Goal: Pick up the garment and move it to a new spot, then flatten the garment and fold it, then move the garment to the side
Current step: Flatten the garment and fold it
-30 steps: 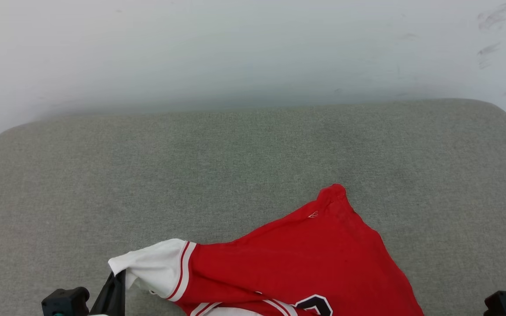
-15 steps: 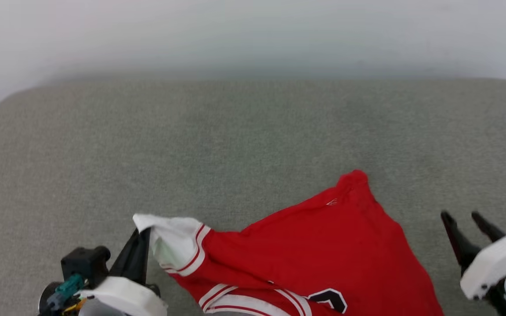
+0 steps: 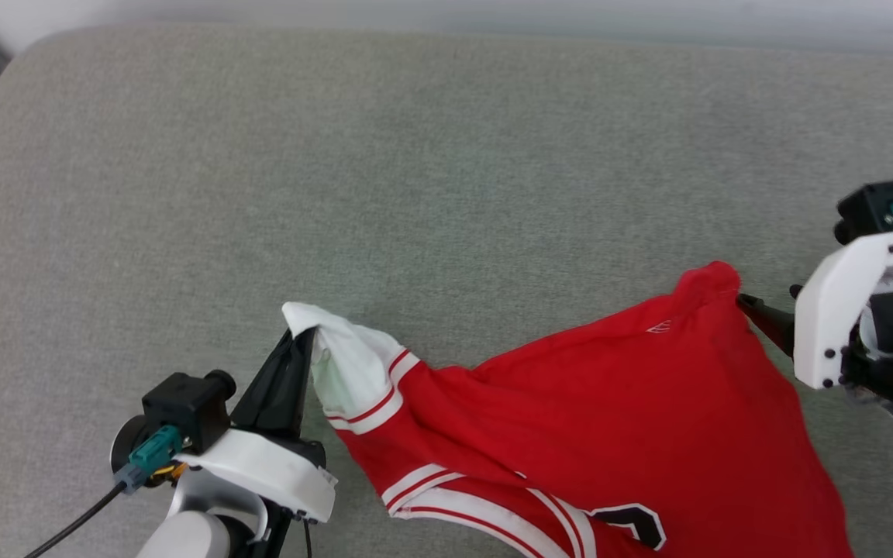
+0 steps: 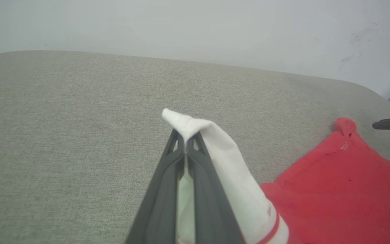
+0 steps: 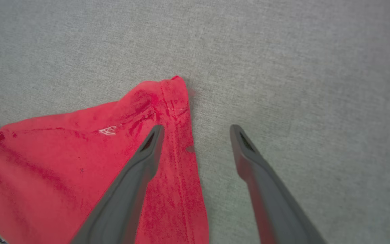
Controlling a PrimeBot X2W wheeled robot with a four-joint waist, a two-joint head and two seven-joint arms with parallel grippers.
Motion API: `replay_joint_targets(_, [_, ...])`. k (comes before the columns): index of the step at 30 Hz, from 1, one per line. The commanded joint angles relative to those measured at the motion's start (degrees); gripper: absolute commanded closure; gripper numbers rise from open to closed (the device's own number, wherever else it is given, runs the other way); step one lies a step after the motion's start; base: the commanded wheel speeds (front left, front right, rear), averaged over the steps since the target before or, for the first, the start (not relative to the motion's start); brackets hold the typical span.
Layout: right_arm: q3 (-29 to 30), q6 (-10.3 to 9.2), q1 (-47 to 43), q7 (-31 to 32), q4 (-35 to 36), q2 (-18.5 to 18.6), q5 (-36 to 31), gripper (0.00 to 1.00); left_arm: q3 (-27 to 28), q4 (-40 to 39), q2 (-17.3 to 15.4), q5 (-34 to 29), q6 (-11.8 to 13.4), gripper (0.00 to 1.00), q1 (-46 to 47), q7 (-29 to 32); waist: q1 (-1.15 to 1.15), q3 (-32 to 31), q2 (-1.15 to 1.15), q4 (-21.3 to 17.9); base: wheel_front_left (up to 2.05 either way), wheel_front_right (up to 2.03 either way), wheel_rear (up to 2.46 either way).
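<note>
Right wrist view: the right gripper [image 5: 196, 130] stands wide open astride the red corner of the shirt [image 5: 80, 152], which lies on the grey cushion [image 5: 283, 67]; the left gripper [image 4: 185, 135] is pinching its white sleeve. Better to go lower before closing, so the hem is caught

Item: one grey-green woven cushioned surface [image 3: 446, 170], corners rounded, which I am viewing from above. Lying directly on it: one garment [image 3: 609, 418], red with white striped-trim sleeve, spreading over the near right portion, its red corner pointing toward the far right, sleeve end standing raised at left
</note>
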State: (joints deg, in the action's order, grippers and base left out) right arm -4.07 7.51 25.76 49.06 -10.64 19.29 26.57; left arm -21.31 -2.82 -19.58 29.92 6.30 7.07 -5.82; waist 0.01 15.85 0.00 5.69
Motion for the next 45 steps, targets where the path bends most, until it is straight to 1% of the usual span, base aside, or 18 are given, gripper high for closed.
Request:
replay_joint_targets(1, [-1.1,-0.04,2.7,2.9,-0.8,-0.2,-0.6,0.00,0.0,0.4,0.1,-0.3,-0.4,1.00,1.5,-0.6,-0.01,2.2,0.00,1.8,0.00,0.00,0.00])
replay_joint_targets(4, [-3.1,-0.04,5.0,6.9,-2.8,-0.6,-1.2,0.00,-0.5,1.2,0.8,-0.5,-0.9,1.00,3.4,-1.0,-0.01,3.7,0.00,2.8,0.00,0.00,0.00])
replay_joint_targets(7, [-4.9,-0.04,6.7,9.1,-5.5,-0.6,-1.8,0.00,-0.9,2.2,1.2,-0.5,-1.6,1.00,4.8,-1.5,-0.01,4.9,0.00,3.4,0.00,0.00,0.00])
replay_joint_targets(11, [-6.8,-0.04,6.3,11.3,-10.1,-0.8,-1.7,0.00,-1.4,3.7,1.7,-0.5,-2.2,1.00,6.4,-2.2,-0.01,5.7,0.00,4.2,0.00,0.00,0.00])
replay_joint_targets(12, [-7.2,-0.04,6.1,11.8,-11.1,-1.0,-1.3,0.22,-1.4,4.1,1.8,-0.4,-2.3,1.00,6.6,-2.5,-0.01,5.8,0.00,4.3,0.00,0.00,0.00])
replay_joint_targets(13, [-7.7,-0.04,5.9,12.0,-11.8,-1.2,-1.0,0.67,-1.5,4.4,2.0,-0.3,-2.5,1.00,6.9,-2.6,-0.01,5.8,0.00,4.4,0.00,0.00,0.00])
replay_joint_targets(14, [-8.0,-0.04,5.7,11.9,-12.3,-1.5,-0.7,1.00,-1.5,4.8,2.1,-0.3,-2.6,1.00,7.0,-2.7,-0.01,5.7,0.00,4.4,0.00,0.00,0.00])
replay_joint_targets(17, [-8.7,-0.01,5.7,10.9,-12.8,-1.9,0.6,1.00,-1.7,5.8,2.3,-0.1,-2.8,1.00,7.4,-3.1,-0.01,5.1,0.00,4.4,0.00,0.00,0.00])
replay_joint_targets(20, [-9.2,-0.01,6.6,8.5,-12.6,-1.3,1.3,1.00,-1.5,6.6,2.1,0.3,-2.6,1.00,7.1,-3.1,-0.01,3.6,0.00,4.0,0.00,0.00,0.00])
replay_joint_targets(26, [-8.5,-0.03,7.5,0.4,-12.6,-0.5,0.9,1.00,-0.9,8.1,2.2,0.8,-1.5,1.00,7.2,-2.9,-0.01,-2.3,0.00,2.3,0.00,0.00,0.00])
replay_joint_targets(27, [-8.5,-0.03,7.5,0.4,-12.6,-0.5,0.9,1.00,-0.9,8.1,2.2,0.8,-1.5,1.00,7.2,-2.9,-0.01,-2.3,0.00,2.3,0.00,0.00,0.00])
replay_joint_targets(31, [-7.3,-0.03,7.4,-5.2,-13.7,-1.1,0.1,1.00,0.2,9.5,1.2,1.6,-2.6,1.00,9.6,-2.8,-0.01,-6.9,0.00,0.5,0.00,0.00,0.00])
replay_joint_targets(36, [-5.4,-0.03,8.5,-10.8,-15.8,-2.4,-0.5,1.00,0.9,13.4,0.2,1.9,-4.3,1.00,16.0,-1.7,-0.01,-11.9,0.00,-1.7,0.00,0.00,0.00])
replay_joint_targets(41, [-3.1,-0.03,10.7,-15.1,-17.8,-3.4,-0.4,1.00,1.2,21.2,1.8,2.7,-6.4,1.00,26.0,-1.4,-0.01,-13.8,0.00,-2.7,0.00,0.00,0.00])
replay_joint_targets(43, [-2.5,-0.03,12.1,-16.9,-18.4,-3.7,-0.8,1.00,1.3,24.6,2.8,2.9,-6.9,1.00,30.1,-1.5,-0.01,-14.2,0.00,-3.0,0.00,0.00,0.00])
replay_joint_targets(45, [-2.2,-0.03,13.7,-18.4,-19.1,-3.9,-1.1,1.00,1.5,28.4,3.1,3.0,-7.4,1.00,34.0,-1.2,-0.01,-14.3,0.00,-3.4,0.00,0.00,0.00])
